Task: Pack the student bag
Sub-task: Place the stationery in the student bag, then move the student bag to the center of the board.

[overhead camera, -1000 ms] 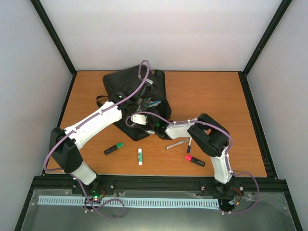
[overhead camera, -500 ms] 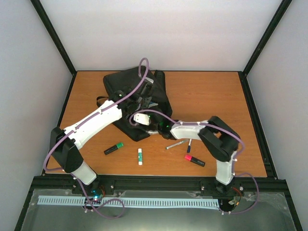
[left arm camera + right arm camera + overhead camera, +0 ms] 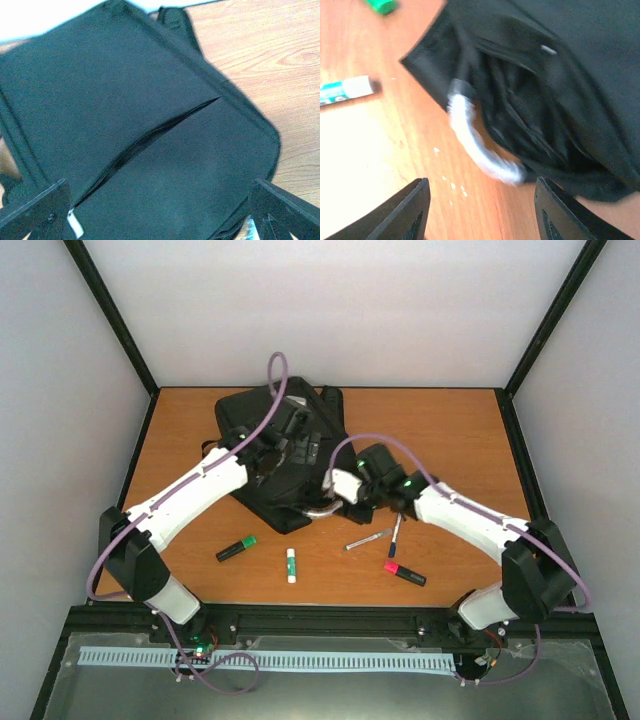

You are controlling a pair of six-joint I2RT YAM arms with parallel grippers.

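**Packing unfinished: stationery out**

Left pincer point(image 3: 160, 210) wide, empty, above the student bag point(image 3: 250, 415) at back-left of the surface point(image 3: 450, 440). Right pincer point(image 3: 482, 215) parted, empty, beside the grey handle point(image 3: 475, 142). Unpacked in front: green highlighter point(image 3: 236, 548), glue stick point(image 3: 291, 564), pens point(image 3: 368, 538), red highlighter point(image 3: 404, 573).

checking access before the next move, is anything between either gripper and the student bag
Nothing visible. The open left gripper hangs right over the student bag, its zip slit in plain view. The open right gripper faces the grey loop handle at the bag's near edge, only bare table between.
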